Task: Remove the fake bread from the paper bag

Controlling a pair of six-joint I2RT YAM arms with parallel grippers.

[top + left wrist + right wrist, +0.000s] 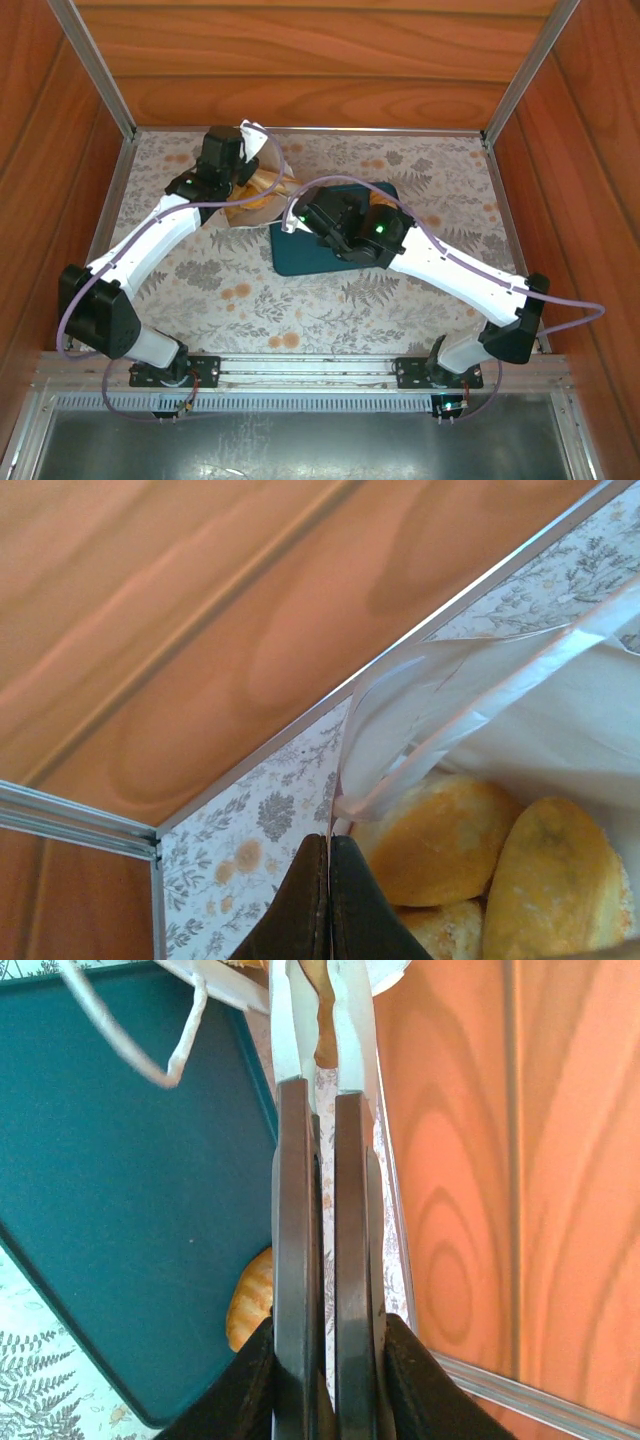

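paper bag [560, 710] cropped, bread [440, 830] half-hidden — maybe three

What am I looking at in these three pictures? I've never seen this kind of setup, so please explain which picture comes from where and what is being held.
These are two white robot arms bolted at the near edge of a flowered table inside a wooden enclosure. The top view looks down from above and behind them. The other two pictures come from cameras on each wrist, looking along that arm's fingers.

On the table stand a white paper bag and a dark teal tray. The left wrist view looks into the bag, where golden toy bread lies. One more piece of bread sits on the tray by the right arm.

The left gripper is shut, pinching the bag's edge. The right gripper is shut on a piece of bread. Only the left one seems to hold the bag.
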